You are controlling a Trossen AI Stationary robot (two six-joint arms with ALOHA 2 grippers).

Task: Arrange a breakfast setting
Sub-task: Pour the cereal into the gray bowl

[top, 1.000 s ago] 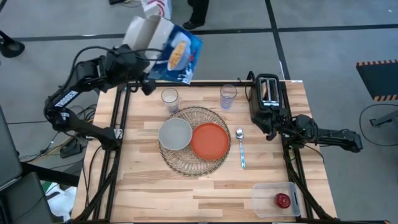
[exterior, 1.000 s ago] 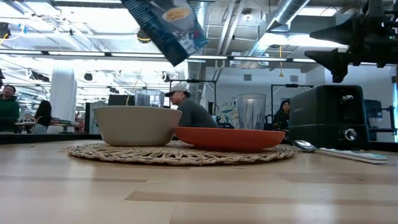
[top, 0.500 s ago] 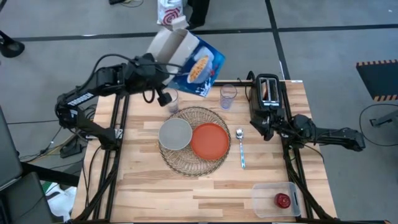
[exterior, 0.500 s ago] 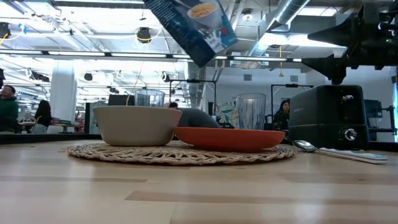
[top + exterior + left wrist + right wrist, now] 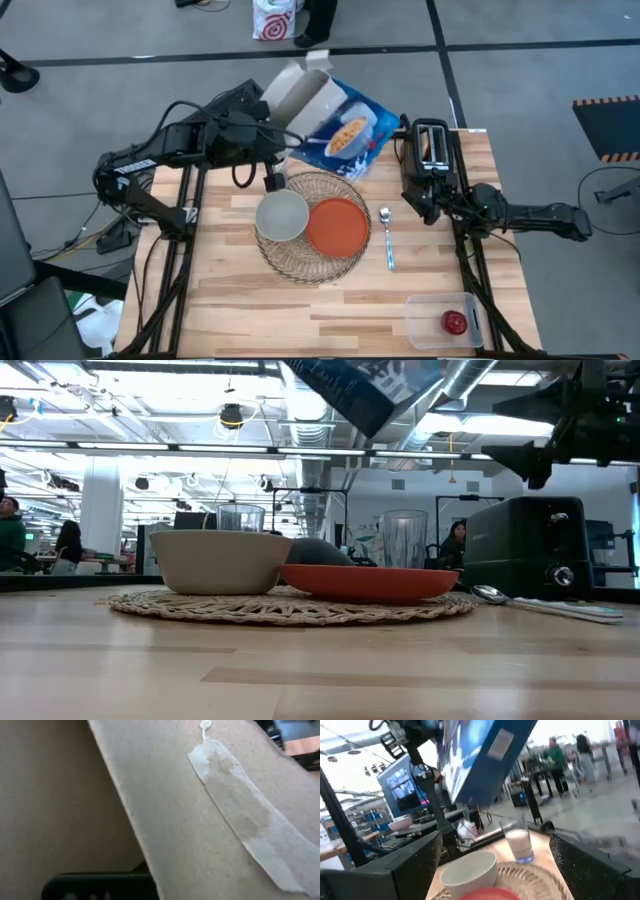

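Note:
My left gripper is shut on the blue-white cereal box, which is high over the table's far edge; it also shows in the low view. The grey bowl and orange plate sit on the round wicker mat. The metal spoon lies to the right of the mat. The box hides the two clear glasses from above; they stand behind the bowl and the plate. The red apple lies in a tub. My right gripper is open beside the toaster. No bread shows plainly. My left gripper holds the cereal box at its open top end, coming at it about level from the table's left. In the wrist view one dark finger lies against bare brown cardboard. The box is lifted clear and tilted, its closed end toward the toaster.
The black toaster stands at the far right, next to my right gripper. The clear plastic tub sits at the near right corner. Bare wood lies along the near edge and left side. People show in the room behind.
My left gripper has carried the cereal box toward the table's right edge, from beyond the far left corner to over the far middle. The box stays lifted clear and has turned, its closed end now toward the toaster. It now covers both glasses from above.

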